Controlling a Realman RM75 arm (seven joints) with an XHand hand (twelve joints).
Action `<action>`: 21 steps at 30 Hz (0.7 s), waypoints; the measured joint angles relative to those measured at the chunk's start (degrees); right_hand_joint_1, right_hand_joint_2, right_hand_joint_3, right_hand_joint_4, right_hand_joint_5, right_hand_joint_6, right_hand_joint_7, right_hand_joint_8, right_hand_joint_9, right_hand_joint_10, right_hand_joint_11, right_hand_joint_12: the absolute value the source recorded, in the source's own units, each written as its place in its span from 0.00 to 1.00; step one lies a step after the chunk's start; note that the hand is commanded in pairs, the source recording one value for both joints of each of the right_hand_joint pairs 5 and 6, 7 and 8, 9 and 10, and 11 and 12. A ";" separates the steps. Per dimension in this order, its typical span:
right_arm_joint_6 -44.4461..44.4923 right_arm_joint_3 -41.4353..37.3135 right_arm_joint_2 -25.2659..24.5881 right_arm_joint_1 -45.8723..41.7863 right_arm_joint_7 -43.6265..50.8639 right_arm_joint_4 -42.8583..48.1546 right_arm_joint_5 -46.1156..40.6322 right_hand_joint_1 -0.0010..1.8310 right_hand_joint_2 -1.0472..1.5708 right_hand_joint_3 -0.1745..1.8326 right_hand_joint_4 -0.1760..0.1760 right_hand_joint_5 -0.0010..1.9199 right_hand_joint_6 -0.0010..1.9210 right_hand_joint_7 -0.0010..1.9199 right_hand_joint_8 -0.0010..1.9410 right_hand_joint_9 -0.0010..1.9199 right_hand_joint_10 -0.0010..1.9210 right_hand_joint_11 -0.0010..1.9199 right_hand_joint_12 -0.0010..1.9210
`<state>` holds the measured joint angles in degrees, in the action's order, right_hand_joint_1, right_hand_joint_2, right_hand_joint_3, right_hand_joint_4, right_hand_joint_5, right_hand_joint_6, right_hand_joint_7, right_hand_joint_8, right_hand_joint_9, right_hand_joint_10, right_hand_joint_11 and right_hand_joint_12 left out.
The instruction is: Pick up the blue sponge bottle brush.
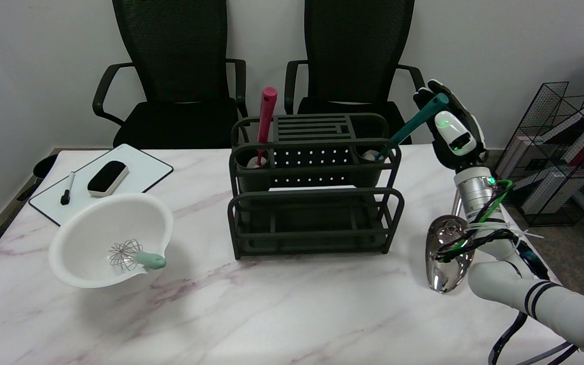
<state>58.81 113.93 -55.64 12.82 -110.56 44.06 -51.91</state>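
The blue sponge bottle brush has a teal-blue handle and leans up and to the right out of the right cup of the dark rack. Its pale sponge end is still down in that cup. My right hand is raised beside the rack's upper right corner with its thumb side toward the camera. It is open around the top of the handle, with dark fingers on both sides of the tip. The palm side is hidden.
A red-handled brush stands in the rack's left cup. A shiny metal scoop lies on the table under my forearm. At left are a white bowl with a whisk and a whiteboard with an eraser and a marker. Two black chairs stand behind the table, and a wire shelf is at far right.
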 measured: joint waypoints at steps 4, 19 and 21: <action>0.42 0.27 0.00 0.14 -0.01 0.55 0.57 0.61 0.36 0.63 0.50 0.32 0.32 0.34 0.33 0.29 0.29 0.13 0.13; 1.07 0.91 -0.23 0.74 -0.06 3.02 3.30 0.61 0.36 0.63 0.50 0.31 0.31 0.33 0.33 0.29 0.29 0.13 0.13; 0.75 0.98 -0.31 1.05 -0.06 3.29 3.73 0.62 0.37 0.62 0.50 0.31 0.31 0.33 0.33 0.29 0.29 0.13 0.13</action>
<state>59.56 114.91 -55.95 13.88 -110.62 47.35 -48.18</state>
